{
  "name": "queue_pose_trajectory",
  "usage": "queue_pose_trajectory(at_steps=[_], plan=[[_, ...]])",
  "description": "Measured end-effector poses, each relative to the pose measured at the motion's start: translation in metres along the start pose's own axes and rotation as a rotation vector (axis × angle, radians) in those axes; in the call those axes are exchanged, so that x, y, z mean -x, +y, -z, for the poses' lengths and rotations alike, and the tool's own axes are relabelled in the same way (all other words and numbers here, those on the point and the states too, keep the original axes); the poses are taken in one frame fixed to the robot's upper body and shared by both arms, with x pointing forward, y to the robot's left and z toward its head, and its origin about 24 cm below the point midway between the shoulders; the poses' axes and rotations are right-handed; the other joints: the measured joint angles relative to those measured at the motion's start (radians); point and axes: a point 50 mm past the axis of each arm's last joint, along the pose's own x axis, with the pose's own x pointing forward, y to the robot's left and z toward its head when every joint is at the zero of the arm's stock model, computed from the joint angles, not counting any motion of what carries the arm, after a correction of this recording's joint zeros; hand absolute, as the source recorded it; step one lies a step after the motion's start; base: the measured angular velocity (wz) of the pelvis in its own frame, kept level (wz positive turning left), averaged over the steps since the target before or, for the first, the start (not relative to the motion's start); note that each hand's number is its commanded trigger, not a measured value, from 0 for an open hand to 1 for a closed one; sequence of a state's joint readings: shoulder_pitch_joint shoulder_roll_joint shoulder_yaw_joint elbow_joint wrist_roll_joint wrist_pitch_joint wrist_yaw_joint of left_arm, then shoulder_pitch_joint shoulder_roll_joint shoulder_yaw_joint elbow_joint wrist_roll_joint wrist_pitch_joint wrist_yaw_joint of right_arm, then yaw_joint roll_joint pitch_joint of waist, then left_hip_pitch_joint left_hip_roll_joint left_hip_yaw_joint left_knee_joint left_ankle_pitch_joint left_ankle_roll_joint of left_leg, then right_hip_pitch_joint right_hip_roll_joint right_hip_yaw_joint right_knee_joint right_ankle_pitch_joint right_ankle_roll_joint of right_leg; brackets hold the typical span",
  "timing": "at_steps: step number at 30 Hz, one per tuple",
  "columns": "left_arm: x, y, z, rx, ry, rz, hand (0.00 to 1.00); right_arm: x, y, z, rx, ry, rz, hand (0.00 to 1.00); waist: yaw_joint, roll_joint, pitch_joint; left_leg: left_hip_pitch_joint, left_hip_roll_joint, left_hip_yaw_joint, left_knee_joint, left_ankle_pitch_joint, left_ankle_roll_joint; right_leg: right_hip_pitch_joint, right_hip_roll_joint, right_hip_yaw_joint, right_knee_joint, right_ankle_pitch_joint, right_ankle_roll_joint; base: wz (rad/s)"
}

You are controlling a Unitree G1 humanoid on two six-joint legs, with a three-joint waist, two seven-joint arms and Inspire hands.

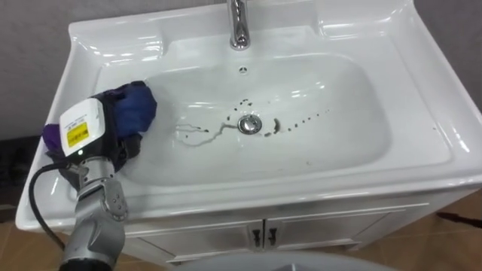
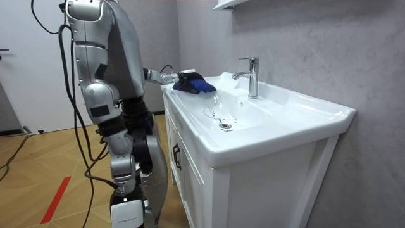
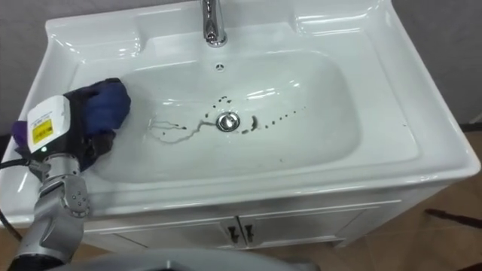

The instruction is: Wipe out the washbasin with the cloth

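Observation:
The white basin [image 1: 331, 143] has dark specks and thin smears [image 1: 197, 132] around its metal drain [image 1: 249, 124]. A blue cloth [image 1: 134, 105] lies on the bowl's left slope, bunched against the left rim. My left hand [image 1: 94, 132] comes in from the lower left and is closing on the cloth, with its dark fingers partly buried in the folds. In the room view I stand at the cabinet's front, the left hand [image 2: 183, 79] reaching over the rim with the cloth [image 2: 197, 85]. My right hand [image 2: 140, 120] hangs low by my waist, its fingers not readable.
A chrome tap [image 1: 239, 26] rises at the basin's back centre, with a small overflow hole [image 1: 242, 70] below it. The basin sits on a white cabinet [image 1: 301, 233] with two doors. A grey wall [image 2: 304, 38] stands behind it.

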State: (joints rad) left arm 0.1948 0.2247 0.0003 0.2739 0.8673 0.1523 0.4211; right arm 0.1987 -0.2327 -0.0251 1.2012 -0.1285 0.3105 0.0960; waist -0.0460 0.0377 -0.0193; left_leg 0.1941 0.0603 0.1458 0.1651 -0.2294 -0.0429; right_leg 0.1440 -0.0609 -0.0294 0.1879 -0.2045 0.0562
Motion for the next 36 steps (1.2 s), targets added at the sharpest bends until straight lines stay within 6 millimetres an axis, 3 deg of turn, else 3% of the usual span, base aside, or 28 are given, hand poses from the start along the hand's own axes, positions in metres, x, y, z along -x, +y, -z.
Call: queue_pose_trajectory(at_steps=[11,26,36], plan=[[-0.004,-0.001,-0.001,-0.001,0.006,-0.008,1.00,0.000,-0.004,0.001,-0.039,0.012,0.025,0.00,-0.001,0.003,-0.0022,0.006,0.001,0.001,-0.001,0.000,0.000,0.001,0.000,0.001,0.002,0.000,0.000,0.00],[-0.014,-0.005,-0.004,0.050,0.031,0.014,1.00,0.003,-0.010,-0.017,-0.030,-0.036,0.077,0.00,0.000,0.015,0.0001,0.004,0.003,-0.014,-0.005,0.000,-0.001,-0.004,0.003,-0.007,0.015,-0.003,-0.003,0.01],[-0.016,0.004,-0.012,0.095,0.017,0.002,1.00,0.004,-0.008,-0.028,0.014,-0.095,0.087,0.00,0.000,0.014,0.0008,-0.014,0.003,-0.041,0.005,0.001,-0.003,-0.001,0.002,-0.030,0.006,-0.005,-0.006,0.06]])
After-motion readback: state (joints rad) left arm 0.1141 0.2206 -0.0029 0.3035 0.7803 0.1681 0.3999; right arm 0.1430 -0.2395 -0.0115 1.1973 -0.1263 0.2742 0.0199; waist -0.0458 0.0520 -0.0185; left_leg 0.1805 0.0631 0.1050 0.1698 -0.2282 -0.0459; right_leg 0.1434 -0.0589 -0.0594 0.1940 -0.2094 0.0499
